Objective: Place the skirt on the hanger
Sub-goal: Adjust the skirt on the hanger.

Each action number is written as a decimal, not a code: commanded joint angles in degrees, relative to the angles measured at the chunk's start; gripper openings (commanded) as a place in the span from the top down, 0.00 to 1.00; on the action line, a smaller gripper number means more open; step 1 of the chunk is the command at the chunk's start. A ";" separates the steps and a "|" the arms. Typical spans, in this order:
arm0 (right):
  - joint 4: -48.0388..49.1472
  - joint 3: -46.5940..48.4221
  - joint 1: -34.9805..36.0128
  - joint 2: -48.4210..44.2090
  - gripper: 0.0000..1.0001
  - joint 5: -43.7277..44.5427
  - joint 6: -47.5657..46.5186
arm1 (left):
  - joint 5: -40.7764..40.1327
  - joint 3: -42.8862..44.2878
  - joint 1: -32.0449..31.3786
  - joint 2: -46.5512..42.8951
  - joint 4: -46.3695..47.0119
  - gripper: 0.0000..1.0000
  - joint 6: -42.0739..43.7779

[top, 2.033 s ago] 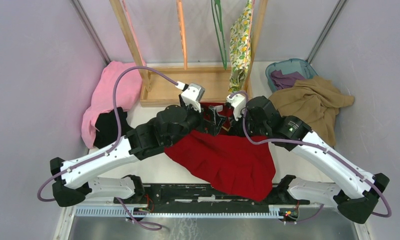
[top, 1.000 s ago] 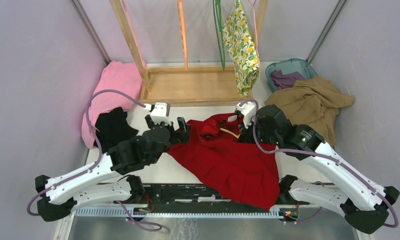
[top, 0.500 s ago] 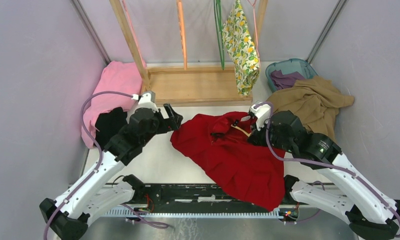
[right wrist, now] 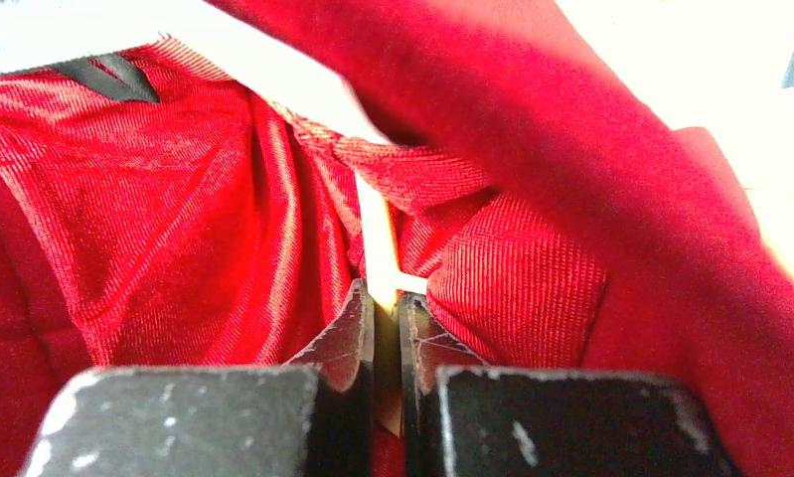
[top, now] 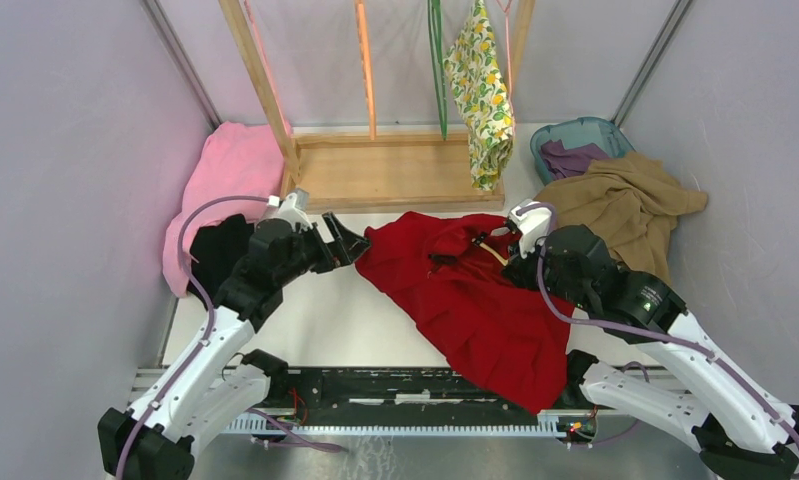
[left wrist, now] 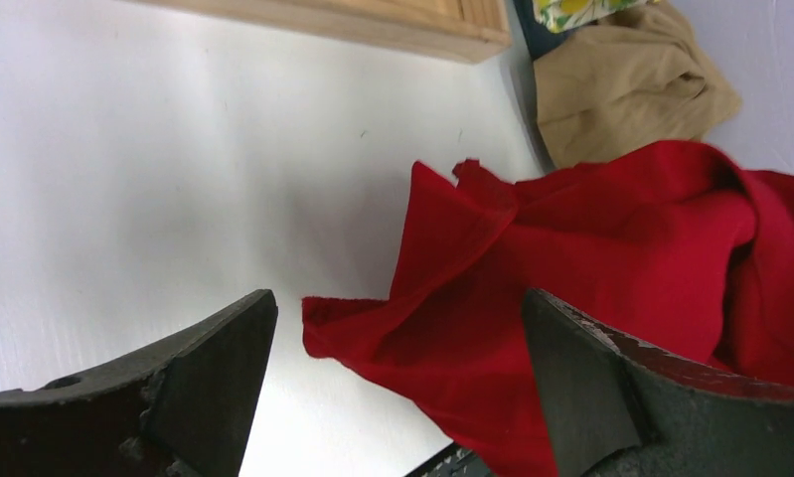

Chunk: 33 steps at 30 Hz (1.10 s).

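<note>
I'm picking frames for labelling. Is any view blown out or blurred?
Right wrist: the top right is blown out white, and the near fold of the red garment is blurred. Left wrist: sharp, soft shadow beside the garment on the table. Top view: evenly lit, clear.

The overhead view is evenly, softly lit and sharp, with faint shadows on the white table [top: 325, 320]. In the left wrist view the left gripper [left wrist: 397, 298] looms blurred near the lens. The right wrist view is blown out white at upper right; the red garment [right wrist: 174, 199] blurs up close, and the pale strip [right wrist: 376, 229] pinched in the right gripper [right wrist: 385, 298] glows overexposed.
</note>
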 commanded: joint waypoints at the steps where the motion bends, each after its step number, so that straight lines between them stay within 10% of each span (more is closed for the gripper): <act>1: 8.89 2.85 -0.07 -1.04 0.99 0.58 1.81 | 3.87 -1.37 0.33 -1.98 4.90 0.02 -0.75; 8: 9.03 3.79 -0.07 0.02 0.99 -4.13 2.28 | 2.81 -1.50 0.35 0.87 8.13 0.11 1.10; 20: 7.53 4.78 -0.07 -0.28 0.99 -7.50 2.41 | 1.65 0.24 0.31 6.82 10.97 0.94 3.37; 33: 3.81 5.11 -0.07 -3.07 0.99 -3.89 2.45 | -12.25 2.86 5.04 7.57 4.06 0.97 4.69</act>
